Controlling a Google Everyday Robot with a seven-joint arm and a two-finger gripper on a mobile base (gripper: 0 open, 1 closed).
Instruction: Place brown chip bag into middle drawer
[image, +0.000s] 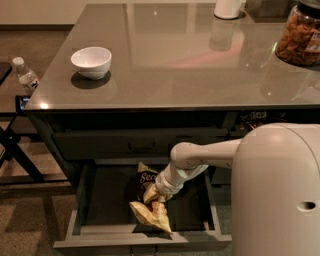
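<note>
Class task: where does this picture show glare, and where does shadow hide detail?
Camera view: glare and reflections streak the glossy countertop; the bowl casts a dark shadow; the middle drawer lies dim, where the gripper meets the brown chip bag.

Middle drawer (100, 212) stands open below the bench (190, 65), jutting out in front of it. The brown chip bag (148, 214) lies in the drawer, just right of its centre, reaching toward its front wall. The pincer (159, 192) is down inside the drawer at the bag's rear half, apparently touching it. Up on the bench, a bowl (91, 62) sits behind-left of the drawer and a snack jar (300, 35) far behind-right. A bottle (26, 77) stands well left of the drawer.
</note>
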